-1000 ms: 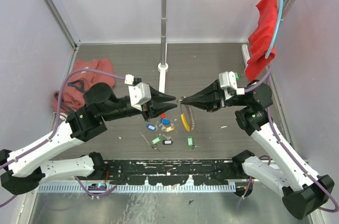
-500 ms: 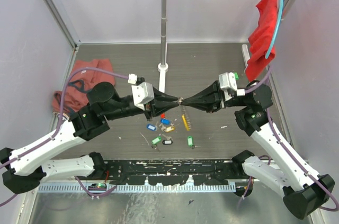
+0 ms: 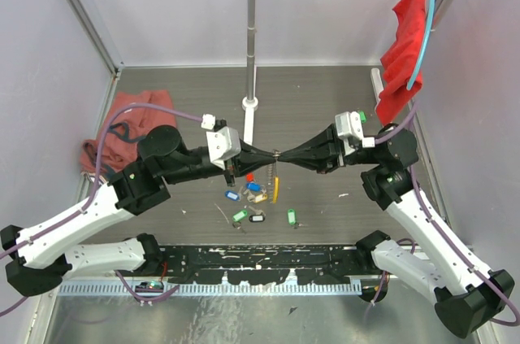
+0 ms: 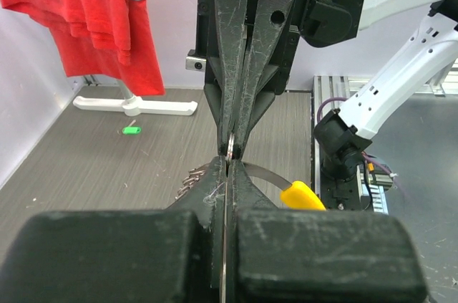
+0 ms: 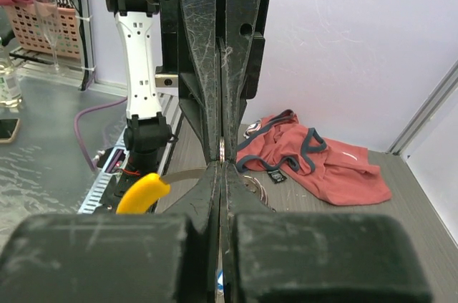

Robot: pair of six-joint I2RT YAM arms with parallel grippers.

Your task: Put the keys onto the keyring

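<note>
**Left pincer (image 3: 270,154) and right pincer (image 3: 285,154) stood tip to tip above the middle of the table (image 3: 325,108), both pinching the keyring (image 3: 275,189).**

Each pincer was pressed together on the top of the thin metal loop. The loop hung below the tips, with its yellow-orange section pointing down beside a coiled silvery stretch. The keys (image 3: 248,196) lay loose toward the table's near edge, under and left of the ring, with tags in red, blue, gold, green and black. A pink garment (image 3: 142,100) crowded the left edge. A stand (image 3: 252,35) rose toward the far edge, and a red cloth (image 3: 402,51) hung over the far right corner. Bare table showed between the stand and the right edge, and to the right of the keys.
</note>
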